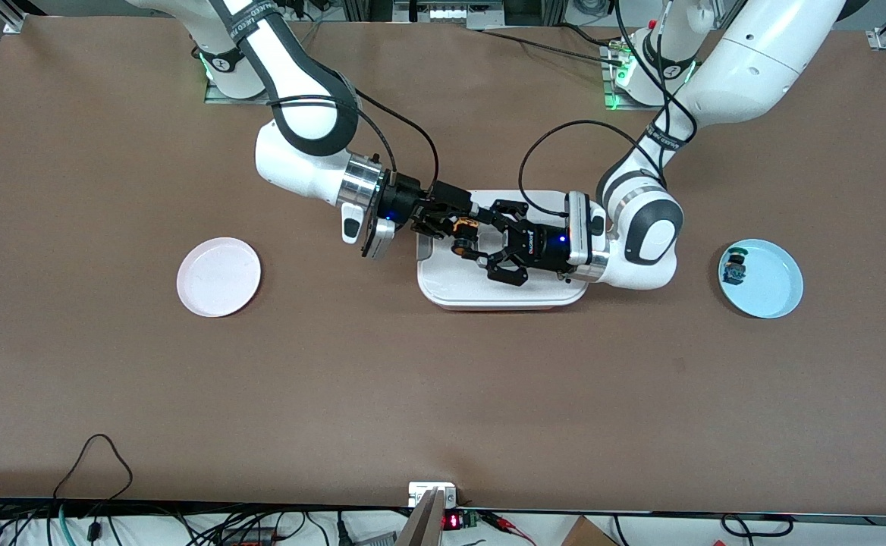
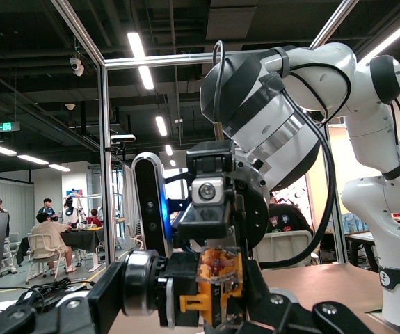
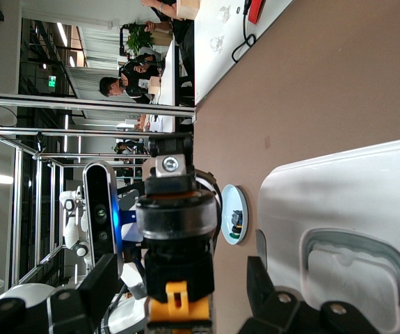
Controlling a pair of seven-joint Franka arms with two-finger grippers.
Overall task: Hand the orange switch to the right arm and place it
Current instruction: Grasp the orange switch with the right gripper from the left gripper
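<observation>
Front view alone shows both plates: round pink plate [image 1: 218, 276] at 9 o'clock, round pale-blue plate [image 1: 761, 278] (green-capped dark part on it) at 3. Tiny black orange-capped switch [image 1: 464, 230] is in the air over the white rectangular tray [image 1: 500, 292], clamped in the left hand [image 1: 481, 236]; right hand [image 1: 443, 220], fingers apart, flanks it. Bare brown worktop [image 1: 443, 394] lies around it.

Front cam high, looks down on whole table [image 1: 443, 394]; both wrist cams close, level, facing each other, sharing switch [image 2: 217, 285] at claw.
</observation>
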